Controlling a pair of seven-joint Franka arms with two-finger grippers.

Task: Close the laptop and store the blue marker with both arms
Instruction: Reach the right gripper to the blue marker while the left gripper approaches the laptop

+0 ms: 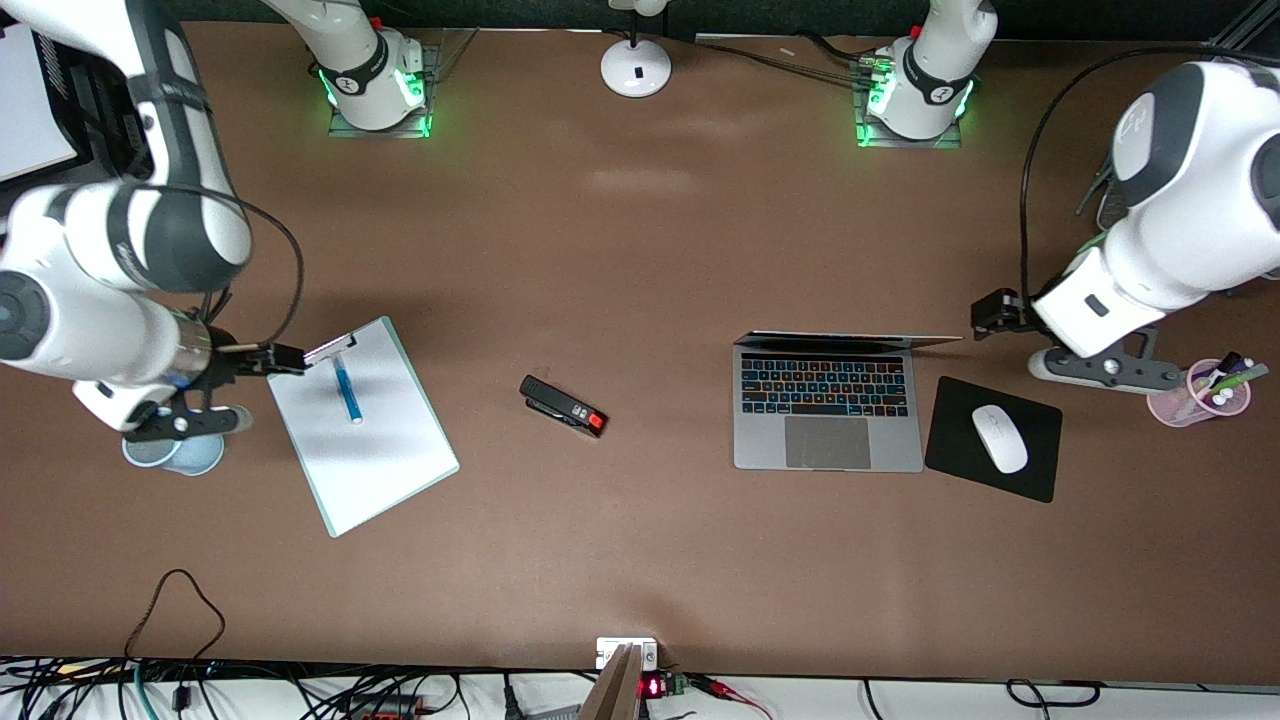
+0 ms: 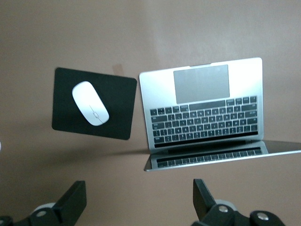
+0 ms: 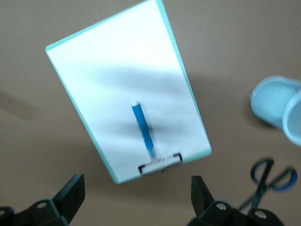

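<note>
The silver-grey laptop [image 1: 828, 412] stands open toward the left arm's end of the table, its keys lit; it also shows in the left wrist view [image 2: 202, 108]. My left gripper [image 1: 1110, 368] hangs open and empty [image 2: 138, 202] above the table beside the laptop's lid. The blue marker [image 1: 347, 388] lies on a white clipboard [image 1: 375, 460] toward the right arm's end; it also shows in the right wrist view [image 3: 142, 131]. My right gripper [image 1: 185, 422] hangs open and empty [image 3: 136, 197] above the table, beside the clipboard's clip end.
A black stapler [image 1: 563, 405] lies mid-table. A black mouse pad [image 1: 950, 450] with a white mouse [image 1: 999, 438] lies beside the laptop. A pink cup of pens [image 1: 1212, 392] stands near the left gripper. A light blue cup [image 1: 175, 455] and scissors [image 3: 270, 179] are by the right gripper.
</note>
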